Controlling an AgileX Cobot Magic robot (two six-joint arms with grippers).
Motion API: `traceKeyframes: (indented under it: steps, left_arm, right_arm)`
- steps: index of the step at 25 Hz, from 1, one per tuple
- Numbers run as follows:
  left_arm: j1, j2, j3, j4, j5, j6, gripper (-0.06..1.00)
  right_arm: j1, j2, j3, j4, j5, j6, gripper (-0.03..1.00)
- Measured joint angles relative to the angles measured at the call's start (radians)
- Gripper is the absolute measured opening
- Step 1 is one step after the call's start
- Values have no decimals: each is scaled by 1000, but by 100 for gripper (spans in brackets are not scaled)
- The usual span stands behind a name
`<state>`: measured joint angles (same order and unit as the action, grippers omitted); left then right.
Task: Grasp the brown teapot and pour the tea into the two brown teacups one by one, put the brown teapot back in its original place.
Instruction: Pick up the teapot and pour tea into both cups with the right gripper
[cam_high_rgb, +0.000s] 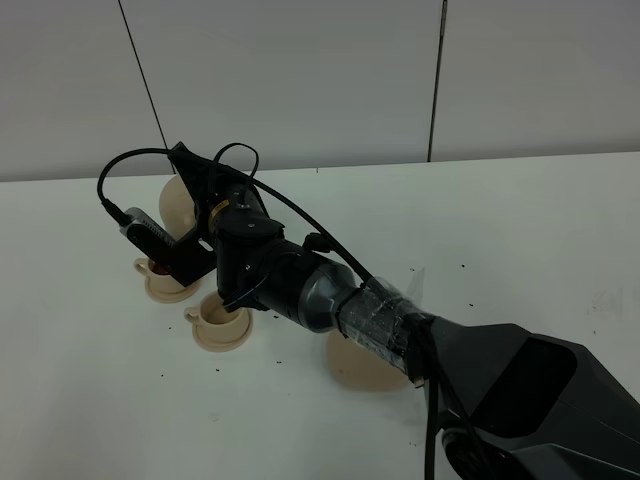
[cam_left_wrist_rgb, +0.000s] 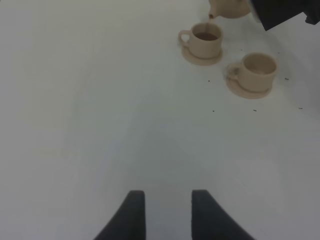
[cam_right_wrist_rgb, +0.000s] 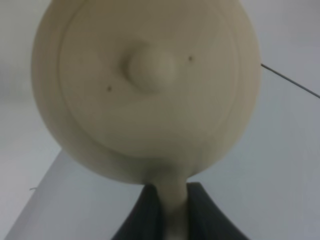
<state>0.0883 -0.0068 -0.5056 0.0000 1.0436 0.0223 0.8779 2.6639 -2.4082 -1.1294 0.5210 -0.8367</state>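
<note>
Our right gripper (cam_right_wrist_rgb: 173, 205) clenches the brown teapot (cam_right_wrist_rgb: 145, 90) by its handle; overtilting could flood the teacup (cam_left_wrist_rgb: 206, 40) below the jaws. Our left gripper (cam_left_wrist_rgb: 167, 212) gapes, empty.

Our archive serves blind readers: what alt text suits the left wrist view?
The brown teapot tips its spout over the farther teacup, which holds dark tea; the nearer teacup, on its own saucer, looks empty. The open left gripper hangs above the white table.
</note>
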Motion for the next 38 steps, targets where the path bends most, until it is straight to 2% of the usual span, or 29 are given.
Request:
traceKeyframes:
  steps: [30, 38]
  left_arm:
    - [0, 0, 0, 0, 0, 0, 30]
    - [0, 0, 0, 0, 0, 1, 30]
  right_arm:
    - [0, 0, 0, -3, 5, 30, 9]
    - [0, 0, 0, 48, 41, 42, 9]
